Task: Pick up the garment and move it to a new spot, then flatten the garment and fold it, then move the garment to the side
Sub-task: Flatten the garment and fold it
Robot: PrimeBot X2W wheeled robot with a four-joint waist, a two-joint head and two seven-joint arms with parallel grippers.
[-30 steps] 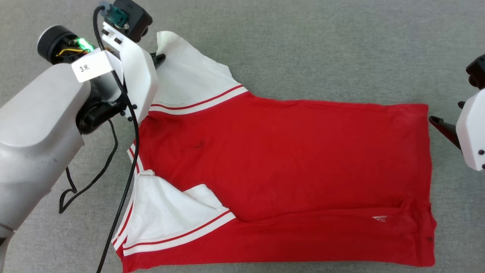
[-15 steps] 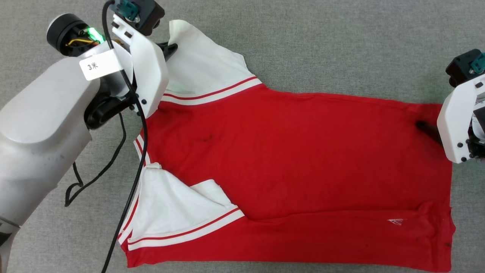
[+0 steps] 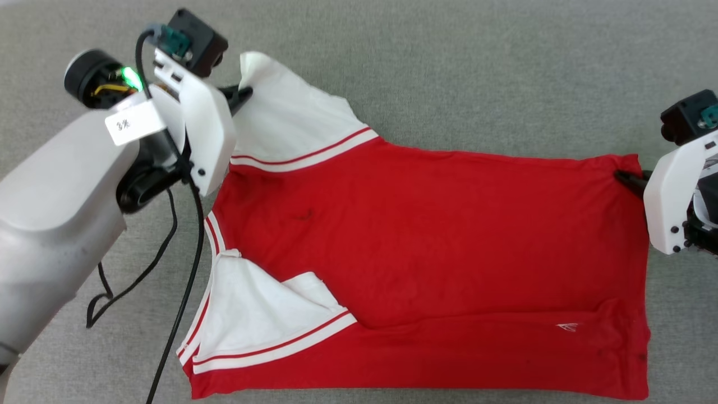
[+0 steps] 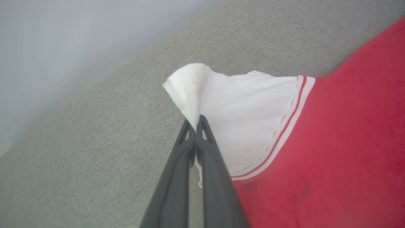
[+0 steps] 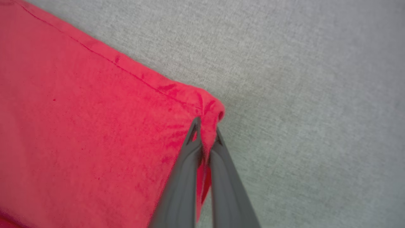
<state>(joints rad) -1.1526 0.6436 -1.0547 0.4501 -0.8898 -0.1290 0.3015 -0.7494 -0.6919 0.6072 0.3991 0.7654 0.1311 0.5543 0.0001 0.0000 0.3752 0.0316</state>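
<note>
The garment (image 3: 426,264), a bright red T-shirt with white sleeves and striped trim, lies spread on the grey cloth surface, collar to the left and hem to the right. My left gripper (image 3: 242,94) is shut on the tip of the far white sleeve (image 4: 227,107), pinching it between the fingers (image 4: 196,125). At the far right corner of the hem (image 5: 202,107), my right gripper (image 3: 624,178) is shut on the red cloth (image 5: 205,131). The near sleeve (image 3: 252,320) lies folded over the body. A small white mark (image 3: 566,326) sits near the hem.
A black cable (image 3: 185,292) hangs from my left arm (image 3: 56,213) and runs down just outside the garment's left edge. The grey cloth surface (image 3: 477,78) stretches beyond the shirt on the far side. A pale wall (image 4: 63,41) borders it in the left wrist view.
My right gripper came in from the right over the hem corner and shut on it. The left gripper kept its hold on the sleeve. The head view shifted a little.
</note>
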